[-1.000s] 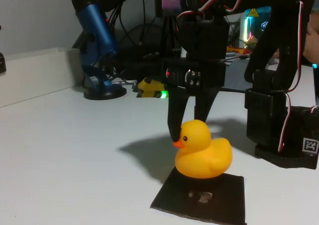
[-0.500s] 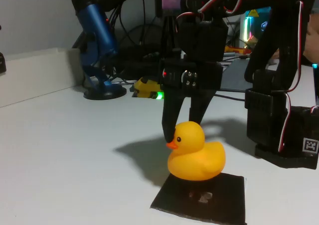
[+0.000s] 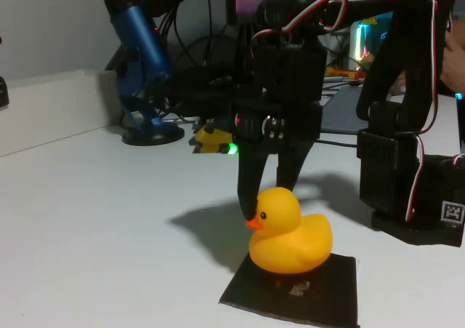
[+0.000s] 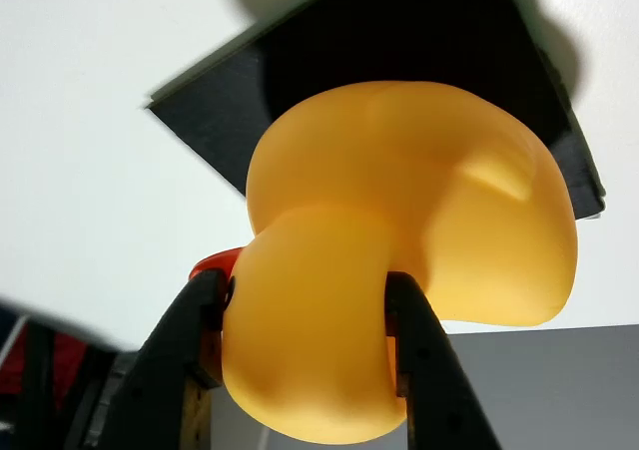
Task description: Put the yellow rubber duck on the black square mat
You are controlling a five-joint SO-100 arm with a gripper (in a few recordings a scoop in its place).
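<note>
The yellow rubber duck [image 3: 290, 233] is over the back middle part of the black square mat [image 3: 327, 295], its beak pointing left in the fixed view. Its underside is at or just above the mat; I cannot tell if they touch. My black gripper [image 3: 267, 201] comes down from above and is shut on the duck's head. In the wrist view the two fingers [image 4: 190, 340] press the head of the duck [image 4: 439, 191] from both sides, with the mat [image 4: 225, 106] below. The pale mark at the mat's centre sits just in front of the duck.
The arm's black base [image 3: 407, 175] stands right of the mat. A blue microphone [image 3: 138, 59] on a round stand, cables and a small yellow device with a green light [image 3: 214, 140] stand at the back. A raised white ledge [image 3: 51, 106] runs along the left.
The gripper carried the duck slightly left, then lowered it closer to the mat. The grip on the head is unchanged.
</note>
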